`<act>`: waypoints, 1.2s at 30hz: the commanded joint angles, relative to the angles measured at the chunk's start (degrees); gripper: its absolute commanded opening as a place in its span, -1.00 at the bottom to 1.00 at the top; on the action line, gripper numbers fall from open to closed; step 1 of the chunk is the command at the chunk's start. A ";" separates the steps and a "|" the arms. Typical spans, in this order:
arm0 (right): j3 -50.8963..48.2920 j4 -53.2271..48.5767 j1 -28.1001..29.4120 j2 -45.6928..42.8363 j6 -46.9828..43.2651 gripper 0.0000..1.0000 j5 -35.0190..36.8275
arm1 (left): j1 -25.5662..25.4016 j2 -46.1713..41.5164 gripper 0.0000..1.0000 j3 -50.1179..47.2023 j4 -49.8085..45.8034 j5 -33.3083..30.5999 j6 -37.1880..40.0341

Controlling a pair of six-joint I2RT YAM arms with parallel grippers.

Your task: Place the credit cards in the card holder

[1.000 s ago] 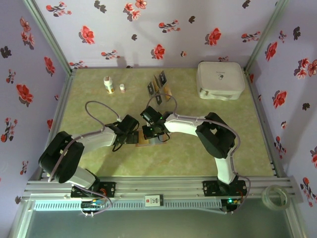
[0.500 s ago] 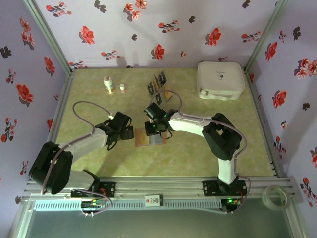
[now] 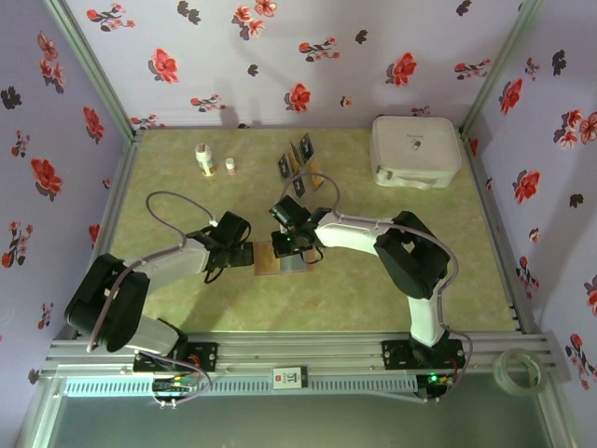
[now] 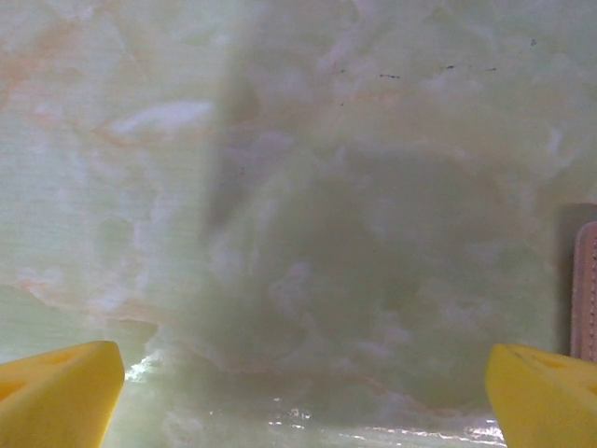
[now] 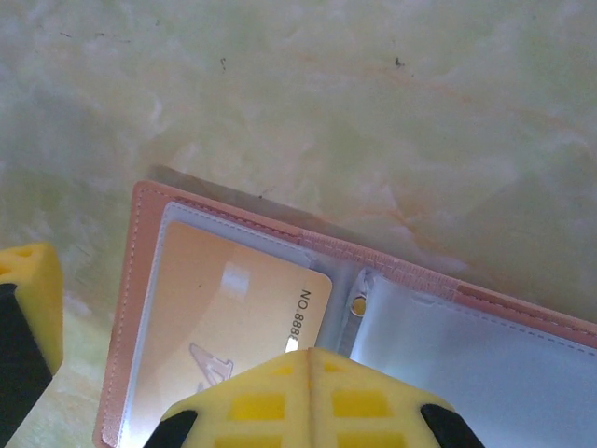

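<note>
The card holder (image 3: 280,261) lies open on the table, brown edge on the left and grey lining on the right. In the right wrist view a gold credit card (image 5: 224,317) sits in the clear left pocket of the card holder (image 5: 135,308). My right gripper (image 5: 309,369) is shut, and its joined tips rest over that card's right edge. Seen from the top view, the right gripper (image 3: 291,241) is above the holder's far side. My left gripper (image 3: 244,254) stands open just left of the holder, fingertips (image 4: 56,392) wide apart over bare table, with the holder's edge (image 4: 586,294) at the right.
More dark credit cards (image 3: 305,147) stand in a slotted rack (image 3: 298,166) behind the holder. Two small bottles (image 3: 204,159) stand at the back left. A large white case (image 3: 415,149) lies at the back right. Flowered walls close in the table.
My left gripper drew back to the left, then came in again beside the holder's left edge, still open. The right gripper stays shut over the holder, barely shifted.
</note>
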 commanded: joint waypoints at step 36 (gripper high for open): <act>-11.87 5.72 -4.52 -15.12 4.58 -0.15 -1.62 | -1.71 -8.44 0.99 -4.46 1.87 5.78 -1.27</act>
